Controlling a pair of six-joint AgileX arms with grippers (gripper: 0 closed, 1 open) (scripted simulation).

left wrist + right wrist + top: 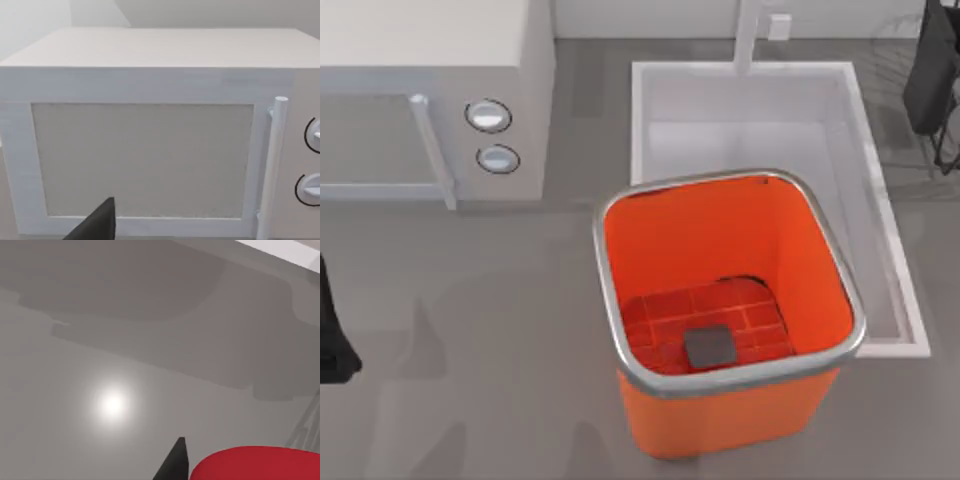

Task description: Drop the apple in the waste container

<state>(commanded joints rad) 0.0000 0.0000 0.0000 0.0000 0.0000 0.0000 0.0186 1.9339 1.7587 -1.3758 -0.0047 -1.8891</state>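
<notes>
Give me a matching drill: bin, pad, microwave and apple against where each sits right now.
Things:
1 bin
2 pad
3 microwave
4 apple

Places:
A far left of the table
B on the bin's red floor
C just in front of the sink
D close up in the right wrist view

Pairs: 1-C, 2-B, 3-A, 4-D.

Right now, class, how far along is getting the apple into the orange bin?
Done: nothing yet; the waste container holds a grey pad, no fruit. In hand: the apple sits beside the right gripper, top right. Left: carrying and dropping it. The left gripper idles at left.
</notes>
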